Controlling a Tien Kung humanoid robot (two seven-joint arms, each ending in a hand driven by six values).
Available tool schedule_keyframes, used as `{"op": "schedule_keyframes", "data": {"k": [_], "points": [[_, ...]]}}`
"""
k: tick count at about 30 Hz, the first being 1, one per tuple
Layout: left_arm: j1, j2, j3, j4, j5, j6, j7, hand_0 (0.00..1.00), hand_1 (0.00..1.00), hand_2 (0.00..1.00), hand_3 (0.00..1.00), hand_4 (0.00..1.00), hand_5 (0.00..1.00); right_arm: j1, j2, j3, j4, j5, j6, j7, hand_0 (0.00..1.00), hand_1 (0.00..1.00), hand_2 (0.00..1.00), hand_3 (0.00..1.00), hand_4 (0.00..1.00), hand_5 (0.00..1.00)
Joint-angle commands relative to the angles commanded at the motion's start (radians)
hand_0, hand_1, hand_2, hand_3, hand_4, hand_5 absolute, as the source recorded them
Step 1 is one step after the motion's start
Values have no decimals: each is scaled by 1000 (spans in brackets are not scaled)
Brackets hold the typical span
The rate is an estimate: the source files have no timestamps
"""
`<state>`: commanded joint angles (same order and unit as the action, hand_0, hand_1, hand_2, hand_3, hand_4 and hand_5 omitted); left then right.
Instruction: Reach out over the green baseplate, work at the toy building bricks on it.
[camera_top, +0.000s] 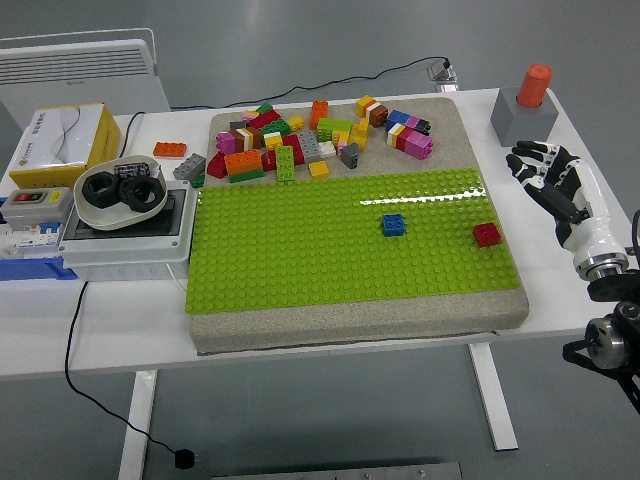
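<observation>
Right hand (548, 178) open, off green baseplate (300, 250); red brick (487, 234) nearby.

The green baseplate (300, 250) looks like shiny plastic covered in little bumps, and light glints off its far edge. It lies on a grey pad (350, 325) that looks rough and dull. The blue brick (394, 224), the red brick (487, 234) and the pile of bricks (310, 140) look like smooth hard plastic. The right hand (548, 178) has glossy black and white shells. The white surface (120, 320) looks smooth and matt
</observation>
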<state>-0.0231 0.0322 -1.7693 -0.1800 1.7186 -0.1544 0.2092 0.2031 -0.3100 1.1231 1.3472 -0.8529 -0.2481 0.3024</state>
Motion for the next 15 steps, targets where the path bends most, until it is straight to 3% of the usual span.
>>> {"op": "schedule_keyframes", "data": {"k": [2,3,6,15], "points": [[-1,-2,2,0,-2,1,0,768,761,806,859,955,897,10,0,-34,-7,47,4,4,708,648,644,617,816,305],[-2,-2,3,0,-4,1,1,768,761,805,858,953,895,16,0,-50,-11,72,5,6,708,649,558,624,826,293],[-5,-4,7,0,-7,4,1,768,761,805,858,953,895,35,-6,-79,-19,109,2,2,708,649,558,624,826,293],[-12,-4,11,0,-14,12,1,768,760,803,855,948,891,85,-71,-93,2,-60,-29,-66,708,669,555,627,824,291]]}}
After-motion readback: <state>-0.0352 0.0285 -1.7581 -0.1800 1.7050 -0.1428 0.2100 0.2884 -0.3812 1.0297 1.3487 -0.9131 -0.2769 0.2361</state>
